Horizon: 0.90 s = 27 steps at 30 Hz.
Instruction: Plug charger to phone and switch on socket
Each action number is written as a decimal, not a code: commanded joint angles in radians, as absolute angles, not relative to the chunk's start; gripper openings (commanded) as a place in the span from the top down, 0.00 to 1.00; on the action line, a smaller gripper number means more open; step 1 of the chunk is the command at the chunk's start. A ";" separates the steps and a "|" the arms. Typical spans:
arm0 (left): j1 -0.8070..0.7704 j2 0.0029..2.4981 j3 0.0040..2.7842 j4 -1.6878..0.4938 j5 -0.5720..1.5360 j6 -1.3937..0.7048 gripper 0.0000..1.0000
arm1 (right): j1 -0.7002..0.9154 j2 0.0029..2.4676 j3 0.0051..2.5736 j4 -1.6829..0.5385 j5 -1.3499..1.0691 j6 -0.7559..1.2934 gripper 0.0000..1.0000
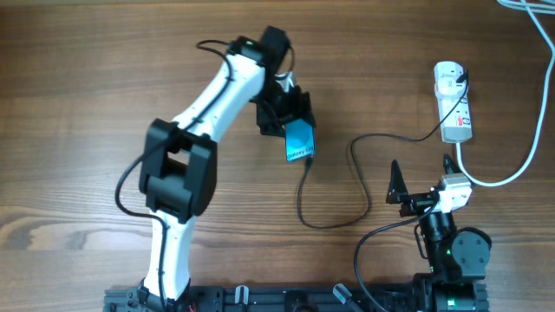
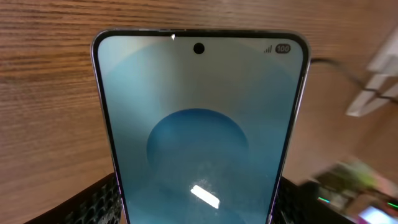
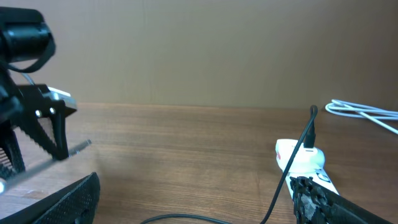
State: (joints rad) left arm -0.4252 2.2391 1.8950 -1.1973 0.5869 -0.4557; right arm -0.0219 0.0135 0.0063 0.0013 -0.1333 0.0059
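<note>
My left gripper (image 1: 284, 111) is shut on the phone (image 1: 299, 139) and holds it over the middle of the table. In the left wrist view the phone (image 2: 199, 124) fills the frame, teal screen lit, between my two fingers (image 2: 199, 214). The thin black charger cable (image 1: 395, 136) runs from the socket (image 1: 455, 102) in a loop to the phone's lower edge; I cannot tell if its tip is seated. My right gripper (image 1: 423, 178) is open and empty, below the socket. In the right wrist view the cable (image 3: 286, 176) stands plugged into the socket (image 3: 308, 160).
A thicker white cord (image 1: 512, 178) leaves the socket and curves off the right edge; it also shows in the right wrist view (image 3: 364, 112). The left arm's white links (image 1: 212, 95) cross the table's left half.
</note>
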 commanded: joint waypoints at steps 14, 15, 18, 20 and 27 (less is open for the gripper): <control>-0.170 2.204 1.893 -1.213 1.286 -0.463 0.23 | -0.016 0.008 0.005 0.033 -0.608 1.155 0.00; -0.162 2.204 1.893 -1.213 1.310 -0.463 0.23 | -0.016 0.011 0.005 0.033 -0.608 1.151 0.00; -0.145 2.204 1.893 -1.213 1.362 -0.463 0.22 | -0.016 0.041 0.005 0.033 -0.607 1.152 0.00; -0.138 2.204 1.893 -1.213 1.428 -0.452 0.22 | -0.016 0.073 0.005 0.033 -0.607 1.177 0.00; -0.121 2.204 1.893 -1.213 1.554 -0.452 0.22 | -0.016 0.143 0.005 0.033 -0.646 1.195 0.00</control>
State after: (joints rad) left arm -0.1379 2.2391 1.8950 -1.2121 1.4544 -0.4580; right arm -0.0204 0.1219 0.0063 0.0277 -0.6067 1.2636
